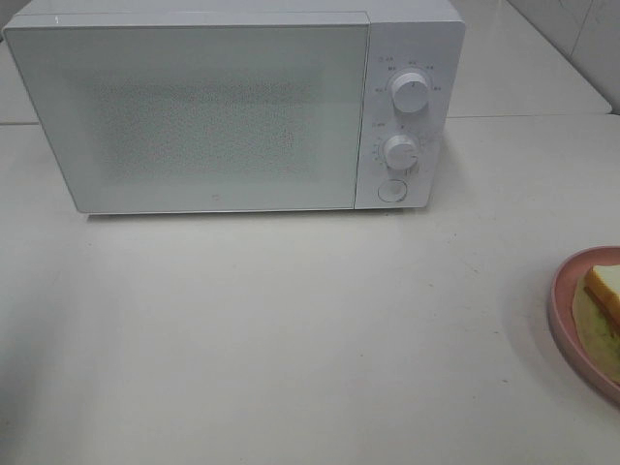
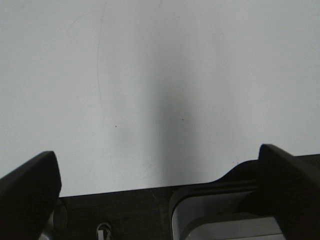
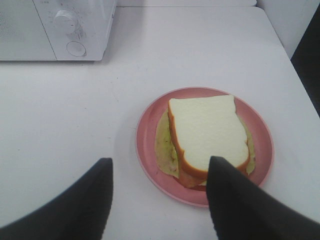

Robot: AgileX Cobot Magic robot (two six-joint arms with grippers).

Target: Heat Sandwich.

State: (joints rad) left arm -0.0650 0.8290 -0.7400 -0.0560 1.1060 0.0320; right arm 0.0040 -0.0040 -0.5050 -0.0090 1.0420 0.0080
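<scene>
So, white microwave (image 1: pixel 232 107) sits at the back of the white table (image 1: pixel 291 329), door (image 1: pixel 194 111) shut, frosted front, can't see inside. Control panel on its right side w/ two round knobs, upper knob (image 1: pixel 410 92) above lower knob (image 1: pixel 399 151), plus a round button (image 1: pixel 391 190) under them.

Sandwich (image 3: pixel 207 132) lies on a pink plate (image 3: pixel 150 135) at the far right edge of the table, well apart from the microwave, towards the front. In the high view only a slice of plate and sandwich (image 1: pixel 605 291) shows, cut off by the frame edge. From the right wrist cam: white bread on top, tan crust, orange filling at the edge, pale green leaf layer sticking out beneath. Stack looks flat on the plate, roughly centred.

Right claw (image 3: pixel 160 195) hangs above the table just beside the plate, fingers spread partway; one dark finger (image 3: pixel 235 200) overlaps the near rim of the plate and the sandwich corner in the picture, other finger (image 3: pixel 85 200) over bare table. Nothing between them, no grip on anything. The finger is well above the plate, not touching it.

Left claw (image 2: pixel 160 175) spread wide, empty, both finger tips at the frame's sides, under it bare white table w/ a faint scratch line, and the table's edge w/ dark floor and a black-and-grey object beyond. Neither arm shows in the high view.
</scene>
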